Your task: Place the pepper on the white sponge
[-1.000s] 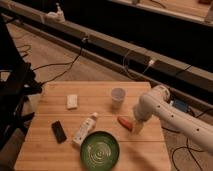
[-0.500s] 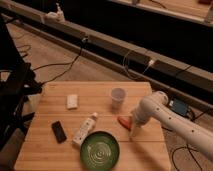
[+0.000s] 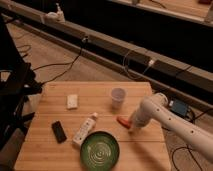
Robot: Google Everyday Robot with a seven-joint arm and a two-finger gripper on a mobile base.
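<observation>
The small red-orange tapered pepper (image 3: 122, 120) lies right of centre on the pale wooden table (image 3: 40, 150), long axis roughly left to right, its right end at the white arm's gripper (image 3: 131, 123). Whether the gripper has it clamped cannot be told. The small white rectangular sponge (image 3: 72, 101) sits well apart, up and left

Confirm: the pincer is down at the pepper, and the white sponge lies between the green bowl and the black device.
No. The camera view shows the white bottle between the green bowl and black device; the white sponge sits apart, farther back. The pincer is down at the pepper.
</observation>
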